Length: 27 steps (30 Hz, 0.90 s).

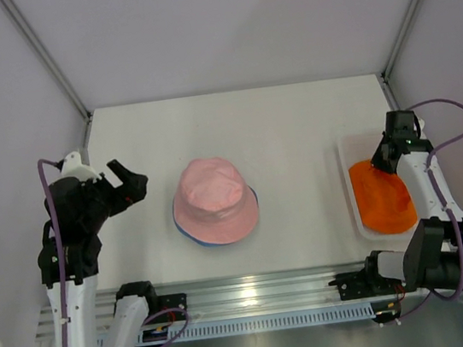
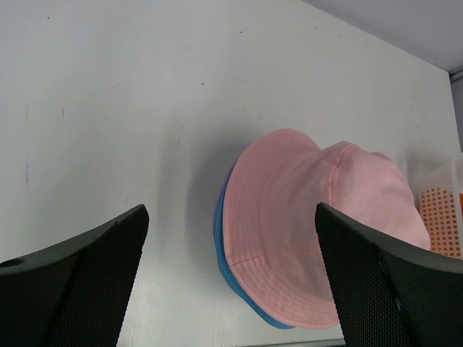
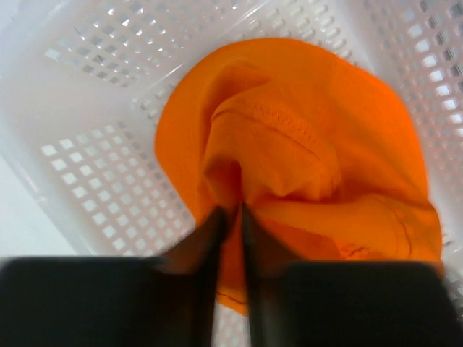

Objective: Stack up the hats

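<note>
A pink hat (image 1: 212, 198) lies on top of a blue hat (image 1: 195, 236) in the middle of the table; only the blue brim edge shows. Both show in the left wrist view, pink hat (image 2: 318, 217) over blue hat (image 2: 226, 253). The lavender hat is hidden. The bright orange hat (image 1: 381, 196) lies in the white basket (image 1: 348, 157) at the right. My right gripper (image 1: 383, 162) is shut on a fold of the orange hat (image 3: 304, 152), fingertips (image 3: 215, 220) pinching the fabric. My left gripper (image 1: 132, 184) is open and empty, held to the left of the stack.
The white perforated basket (image 3: 94, 173) stands near the table's right edge. Grey walls enclose the table on three sides. A metal rail (image 1: 257, 295) runs along the near edge between the arm bases.
</note>
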Each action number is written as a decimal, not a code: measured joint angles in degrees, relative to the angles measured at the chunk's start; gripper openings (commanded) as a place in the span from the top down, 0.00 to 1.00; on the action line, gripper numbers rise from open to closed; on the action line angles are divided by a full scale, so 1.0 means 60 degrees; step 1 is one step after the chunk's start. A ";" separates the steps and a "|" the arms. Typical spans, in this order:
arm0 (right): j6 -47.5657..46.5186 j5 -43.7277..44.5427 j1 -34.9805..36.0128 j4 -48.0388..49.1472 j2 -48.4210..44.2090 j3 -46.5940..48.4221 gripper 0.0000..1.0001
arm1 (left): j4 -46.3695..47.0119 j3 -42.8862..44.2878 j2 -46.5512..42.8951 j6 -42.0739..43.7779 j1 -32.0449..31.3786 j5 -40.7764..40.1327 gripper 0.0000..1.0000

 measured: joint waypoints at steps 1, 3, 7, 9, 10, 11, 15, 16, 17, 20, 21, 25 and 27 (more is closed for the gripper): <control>-0.0055 -0.0004 -0.0004 0.0033 0.0040 0.0000 1.00 | 0.0000 -0.0022 -0.0011 0.0000 0.0000 0.0000 0.01; -0.0080 0.0004 -0.0004 0.0069 0.0066 0.0018 1.00 | 0.0004 -0.0080 -0.0022 -0.0004 0.0000 0.0011 0.01; -0.0149 0.0022 0.0142 -0.0350 0.0095 0.0670 1.00 | 0.0000 -0.0149 -0.0007 -0.0011 0.0000 0.0084 0.00; -0.0229 0.0062 0.0484 -0.0692 0.0091 0.1523 1.00 | 0.0073 -0.0193 -0.0007 -0.0015 0.0000 0.0175 0.00; -0.0306 0.0135 0.0812 -0.0801 0.0076 0.2047 1.00 | 0.0138 -0.0240 -0.0004 -0.0022 0.0000 0.0219 0.01; -0.0364 0.0149 0.1169 -0.0831 0.0036 0.2575 1.00 | 0.0204 -0.0302 0.0007 -0.0040 0.0000 0.0270 0.01; -0.0790 -0.0171 0.3111 -0.0750 -0.0080 0.4900 1.00 | 0.0386 -0.0517 0.0211 -0.0095 0.0000 0.0463 0.01; -0.0929 -0.0437 0.3512 -0.0656 -0.0102 0.5399 1.00 | 0.0426 -0.0557 0.0277 -0.0098 0.0000 0.0484 0.00; -0.1042 -0.0841 0.3803 -0.0517 -0.0142 0.5785 1.00 | 0.0448 -0.0576 0.0328 -0.0098 0.0000 0.0517 0.00; -0.1231 -0.2055 0.4233 -0.0211 -0.0233 0.6477 1.00 | 0.0576 -0.0576 0.0488 -0.0098 0.0000 0.0674 0.00; -0.1249 -0.2557 0.4357 -0.0098 -0.0219 0.6645 1.00 | 0.0605 -0.0576 0.0510 -0.0098 0.0000 0.0703 0.01; -0.1315 -0.4149 0.5417 0.0233 0.0237 0.7308 1.00 | 0.0772 -0.0583 0.0499 -0.0106 0.0000 0.0754 0.00; -0.1417 -0.4641 0.6186 0.0372 0.0645 0.7705 1.00 | 0.0816 -0.0637 0.0459 -0.0106 0.0000 0.0736 0.01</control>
